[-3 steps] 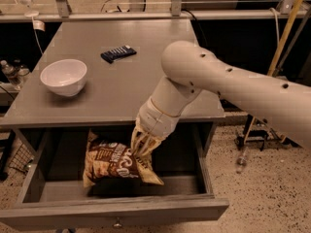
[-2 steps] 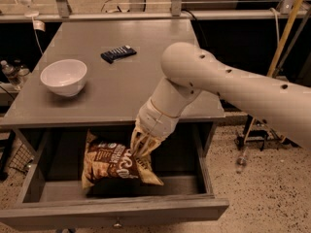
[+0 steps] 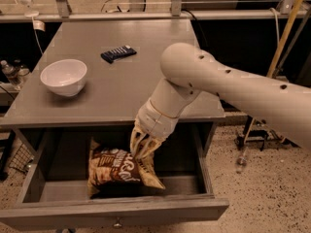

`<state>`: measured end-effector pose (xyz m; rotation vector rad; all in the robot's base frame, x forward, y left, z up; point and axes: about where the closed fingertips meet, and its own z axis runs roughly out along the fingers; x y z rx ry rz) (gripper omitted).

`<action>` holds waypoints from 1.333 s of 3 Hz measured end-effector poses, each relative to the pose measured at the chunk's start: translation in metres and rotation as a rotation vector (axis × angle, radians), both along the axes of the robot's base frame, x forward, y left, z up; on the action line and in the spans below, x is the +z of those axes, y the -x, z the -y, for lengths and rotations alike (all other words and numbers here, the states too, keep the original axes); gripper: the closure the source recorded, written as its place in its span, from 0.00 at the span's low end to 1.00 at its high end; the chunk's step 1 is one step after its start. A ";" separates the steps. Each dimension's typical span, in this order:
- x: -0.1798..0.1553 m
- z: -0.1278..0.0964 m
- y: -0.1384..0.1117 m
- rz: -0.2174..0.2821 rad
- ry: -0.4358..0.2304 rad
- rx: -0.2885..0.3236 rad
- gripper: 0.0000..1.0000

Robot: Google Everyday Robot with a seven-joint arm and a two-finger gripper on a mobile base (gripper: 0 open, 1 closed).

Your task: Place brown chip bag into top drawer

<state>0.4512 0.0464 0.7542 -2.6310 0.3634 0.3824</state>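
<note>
Grey wood is showing all over the drawer [image 3: 170, 211], which is standing pulled out below the front edge of the table [image 3: 146, 96]. Its flat front panel is carrying a small round knob [image 3: 117, 223] at the middle. Inside, the chip bag [image 3: 114, 168] is the only thing showing. It is dark brown across the middle with white lettering and pale yellow at its ends, and it is sitting near the centre, about as far from the drawer's left wall as from its right. Whether its full weight is resting on the drawer floor, I cannot tell.

The gripper [image 3: 141, 149] is reaching down past the table's front edge into the drawer. Its fingers are spread wide, letting go of the bag's upper right edge. The pale arm [image 3: 233, 86] is stretching in from the right, crossing above the table's front right corner.

On the tabletop a white bowl [image 3: 64, 76] is resting near the left edge. A small dark bar [image 3: 118, 53] is lying toward the back edge, around the middle, well apart from the bowl. Beyond the back edge a metal rail [image 3: 146, 14] is running across the room. Speckled floor [image 3: 277, 193] is spreading out to the right of the table, a yellow pole [image 3: 287, 28] is slanting up at the far right, and a plastic bottle [image 3: 8, 72] is standing just off the table's left edge.
</note>
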 end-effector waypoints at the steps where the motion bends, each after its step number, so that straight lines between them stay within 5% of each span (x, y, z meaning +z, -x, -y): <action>1: -0.001 -0.001 0.001 -0.002 0.001 0.004 0.00; 2: -0.001 -0.001 0.001 -0.002 0.001 0.004 0.00; 4: 0.055 0.035 -0.018 0.098 0.036 -0.027 0.00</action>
